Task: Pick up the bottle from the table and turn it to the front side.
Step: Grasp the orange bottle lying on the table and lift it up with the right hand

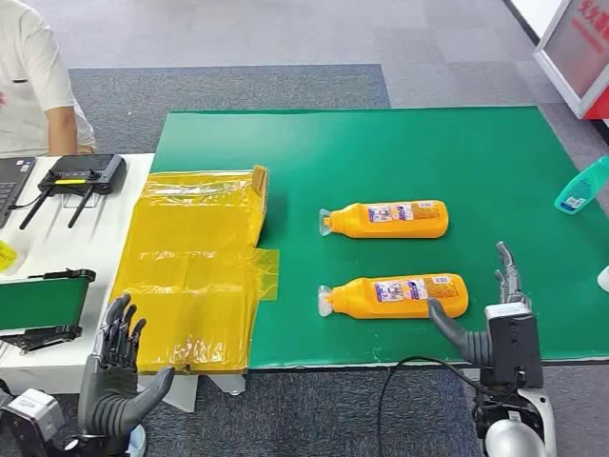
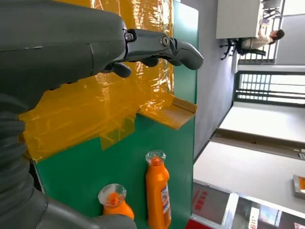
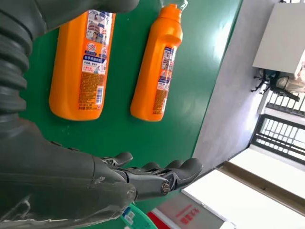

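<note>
Right hand point(image 1: 502, 314) sits at the table's near edge, fingers spread, holding nothing, thumb tip just beside the base of the nearer orange bottle point(image 1: 399, 296). Left hand point(image 1: 118, 367) waits low by the yellow plastic sheet point(image 1: 194, 271), open and empty too. This looks like the reach before the pick; next comes closing round that bottle, lifting, and rolling it. Two orange bottles lie flat on the green mat point(image 1: 431, 152), the second point(image 1: 391, 220) further back, one teal bottle point(image 1: 581, 187) beyond.

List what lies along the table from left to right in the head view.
Black controller → yellow plastic sheet → two orange bottles lying one behind the other → teal spray bottle.
</note>
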You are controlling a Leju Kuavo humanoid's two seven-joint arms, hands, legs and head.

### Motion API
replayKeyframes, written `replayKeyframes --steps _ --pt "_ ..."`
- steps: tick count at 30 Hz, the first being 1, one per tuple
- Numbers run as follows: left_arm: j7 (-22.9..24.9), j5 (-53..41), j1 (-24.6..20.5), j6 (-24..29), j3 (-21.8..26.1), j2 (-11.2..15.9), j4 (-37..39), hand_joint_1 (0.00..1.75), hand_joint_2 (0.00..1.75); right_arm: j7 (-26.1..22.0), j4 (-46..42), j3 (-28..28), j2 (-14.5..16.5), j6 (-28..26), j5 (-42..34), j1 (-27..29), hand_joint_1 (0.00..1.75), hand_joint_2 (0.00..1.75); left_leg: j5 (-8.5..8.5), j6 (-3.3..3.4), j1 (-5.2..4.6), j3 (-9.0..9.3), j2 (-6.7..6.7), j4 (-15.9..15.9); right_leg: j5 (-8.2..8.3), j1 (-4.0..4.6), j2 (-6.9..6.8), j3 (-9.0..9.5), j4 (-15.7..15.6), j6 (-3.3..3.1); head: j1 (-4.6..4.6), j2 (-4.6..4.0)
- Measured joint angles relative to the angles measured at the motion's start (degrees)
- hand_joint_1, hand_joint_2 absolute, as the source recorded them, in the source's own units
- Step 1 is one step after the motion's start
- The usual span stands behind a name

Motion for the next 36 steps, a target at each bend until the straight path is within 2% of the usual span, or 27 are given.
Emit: replayKeyframes --steps 3,8,11,14,18,21,30,36 --pt "-0.1 -0.1 0.0 -0.1 0.0 0.0 0.0 0.0 1.75 1.6 -0.1 1.0 -1.4 -0.4 3.6 0.0 0.0 1.75 0.0 0.0 0.0 0.0 0.0 0.0 0.0 0.0 0.0 0.0 0.0 0.0 -0.01 0.0" --pt "-0.8 -0.2 -0.1 -1.5 0.2 0.0 0.0 0.0 1.75 9.7 0.7 5.9 -6.9 -2.9 19.1 -0.6 0.0 1.75 -0.01 0.01 -0.01 -0.03 0.0 0.0 0.03 -0.01 0.01 0.02 0.0 0.0 0.0 0.0" --pt "-1.3 -0.1 -0.3 -3.1 0.5 0.0 0.2 0.0 1.75 15.4 2.3 10.0 -10.3 -2.0 24.4 -3.3 0.0 1.75 0.03 0.0 -0.01 -0.02 0.01 0.0 0.08 -0.02 0.01 0.0 0.0 -0.01 -0.01 0.0" --pt "-1.8 -0.1 -0.7 -4.3 0.8 0.0 0.5 0.0 1.75 19.6 5.0 13.8 -14.4 0.3 26.3 -7.4 0.0 1.75 0.12 0.02 -0.01 -0.02 0.02 0.0 0.13 -0.02 0.01 -0.01 0.0 0.01 0.0 0.0" --pt "-2.0 -0.2 -1.4 -5.4 0.9 0.2 1.3 0.0 1.75 20.9 9.9 18.3 -18.9 1.5 27.0 -13.5 0.0 1.75 0.19 0.03 -0.02 -0.02 0.02 0.0 0.22 -0.02 0.02 -0.02 0.0 0.04 0.0 0.0" --pt "-2.0 -0.4 -1.9 -5.6 1.0 0.4 1.9 0.0 1.75 21.4 13.1 20.8 -20.9 1.8 27.4 -17.0 0.0 1.75 0.24 0.05 -0.02 -0.02 0.02 0.0 0.23 -0.02 0.01 -0.02 0.0 0.06 0.0 0.0" --pt "-2.1 -0.5 -2.2 -5.7 1.4 0.5 2.8 0.0 1.75 22.3 17.0 23.9 -23.6 2.8 27.8 -20.3 0.0 1.75 0.22 0.05 -0.02 -0.05 0.01 0.0 0.23 -0.02 0.02 -0.03 0.0 0.06 0.0 0.0" --pt "-2.2 0.7 -3.7 -5.4 1.3 1.0 3.6 0.0 1.75 24.3 24.6 28.4 -25.7 6.3 30.1 -27.5 0.0 1.75 0.31 0.07 -0.03 -0.05 0.01 0.0 0.31 -0.03 0.01 -0.04 0.0 0.1 -0.01 0.0"
